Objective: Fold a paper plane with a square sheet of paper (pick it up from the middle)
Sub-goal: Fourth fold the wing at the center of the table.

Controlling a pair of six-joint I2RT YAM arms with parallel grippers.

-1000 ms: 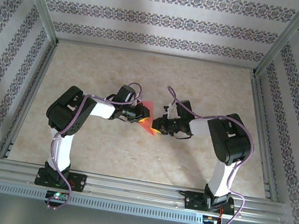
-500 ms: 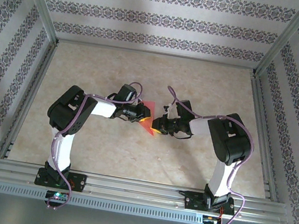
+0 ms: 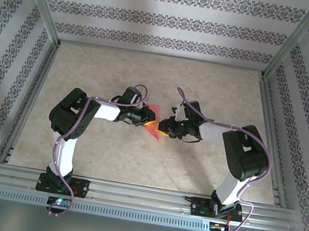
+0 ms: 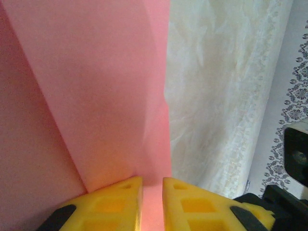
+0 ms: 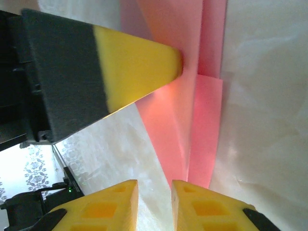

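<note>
The folded pink-red square sheet of paper point(image 3: 153, 114) lies on the middle of the table, pointing down toward the near side. My left gripper point(image 3: 144, 118) presses on it from the left. In the left wrist view the paper point(image 4: 96, 96) runs down between the yellow fingertips of that gripper point(image 4: 152, 192). My right gripper point(image 3: 163, 130) sits just right of the paper's lower tip. In the right wrist view its jaws point(image 5: 155, 192) stand slightly apart with bare table between them. The paper point(image 5: 192, 96) ends beside the right finger. The left gripper's finger point(image 5: 134, 67) presses the paper from the upper left.
The pale marbled table point(image 3: 106, 155) is ringed by aluminium frame rails point(image 3: 129, 193) at the near edge and sides. Patterned walls point(image 3: 170, 20) close the back and both sides. Purple cables loop over both arms.
My right gripper's jaws have parted and let go of the paper's tip. The right arm's elbow has swung to the right. The left arm has stayed put, pressing on the paper.
</note>
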